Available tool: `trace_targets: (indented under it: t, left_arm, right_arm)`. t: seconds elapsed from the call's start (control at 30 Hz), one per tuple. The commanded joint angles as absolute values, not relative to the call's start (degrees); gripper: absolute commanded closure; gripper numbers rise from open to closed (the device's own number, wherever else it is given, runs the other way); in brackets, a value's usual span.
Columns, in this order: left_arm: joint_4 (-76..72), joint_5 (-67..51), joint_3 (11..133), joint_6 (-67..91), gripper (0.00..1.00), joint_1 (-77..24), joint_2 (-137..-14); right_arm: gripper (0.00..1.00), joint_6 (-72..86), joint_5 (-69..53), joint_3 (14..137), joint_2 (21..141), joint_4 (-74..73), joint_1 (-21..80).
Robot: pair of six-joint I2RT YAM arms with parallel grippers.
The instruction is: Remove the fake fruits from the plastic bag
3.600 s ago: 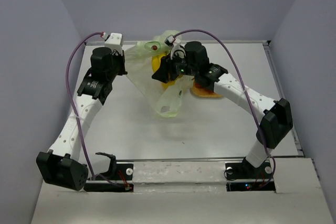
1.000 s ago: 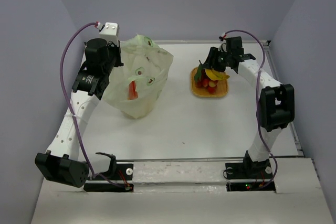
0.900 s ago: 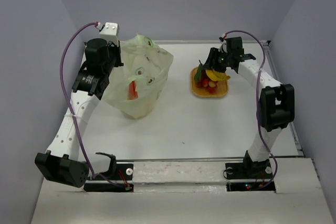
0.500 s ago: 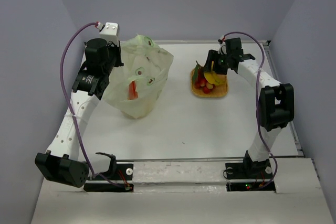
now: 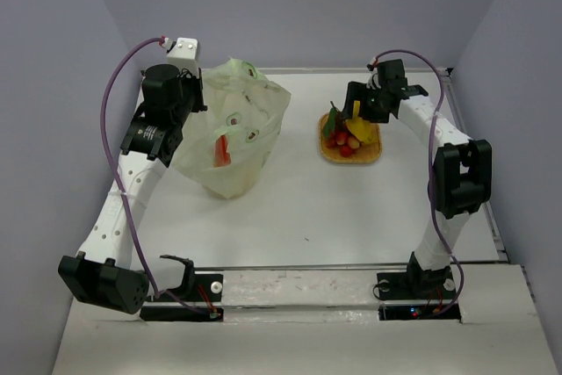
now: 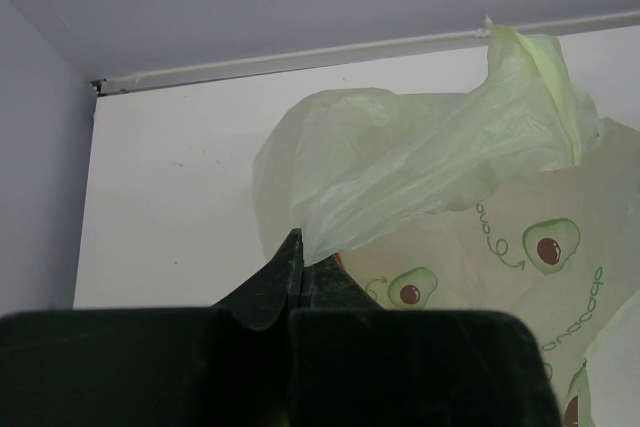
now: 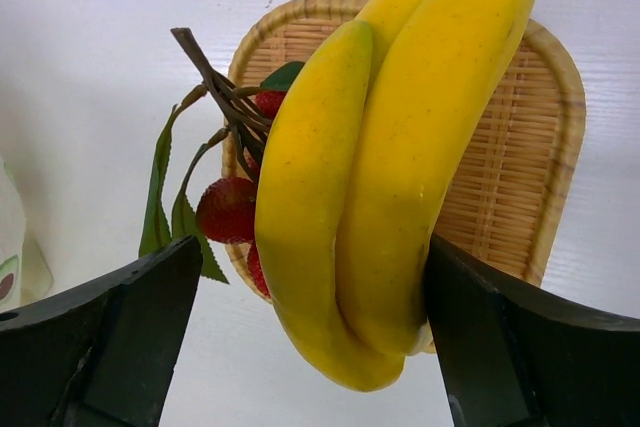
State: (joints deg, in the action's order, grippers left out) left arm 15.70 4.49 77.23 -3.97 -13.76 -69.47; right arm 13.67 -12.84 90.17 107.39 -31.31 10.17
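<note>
The fake fruits [image 7: 330, 197] lay between the fingers of the right hand [image 7: 312, 247]. The fingers were spread wide, and one stood clear of the fruit. There were three glossy yellow bananas [image 7: 400, 147] joined in one bunch, and one berry sprig [image 7: 228, 209] with red berries, green leaves and a brown stem. Both were over the single woven tray [image 7: 520, 177] near the far right of the surface [image 5: 307, 208]. The left hand [image 6: 297, 247] was pinched tight on a fold of the one plastic bag [image 6: 450, 177], which was pale green, crinkly and printed with avocados. It sat toward the far left edge, with one red piece [image 5: 222, 151] showing through it.
</note>
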Motion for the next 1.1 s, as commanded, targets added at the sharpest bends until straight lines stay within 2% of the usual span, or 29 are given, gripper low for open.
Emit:
trace_targets:
  t: [0.0, 0.27, 0.47, 0.7, 1.07]
  left_arm:
    - [13.71, 3.43, 76.73, -3.87, 1.0, -13.89, -67.85]
    - [13.71, 3.16, 76.29, -3.87, 1.0, -13.8, -67.76]
    - [13.71, 3.08, 76.03, -3.95, 1.0, -13.89, -67.68]
    - [13.88, 2.81, 75.5, -3.96, 1.0, -13.89, -67.32]
    - [13.97, 2.64, 75.24, -4.04, 1.0, -13.89, -66.97]
  right_arm:
    - [0.07, 13.27, -10.9, 90.7, 107.84, -32.52, 10.37]
    - [0.05, 13.27, -4.93, 89.56, 108.11, -33.93, 10.37]
    - [0.04, 12.3, -5.8, 88.59, 108.02, -33.93, 10.37]
    - [0.0, 12.04, -1.06, 89.64, 110.12, -34.01, 10.37]
    - [0.0, 10.28, -0.26, 92.2, 111.27, -33.92, 10.37]
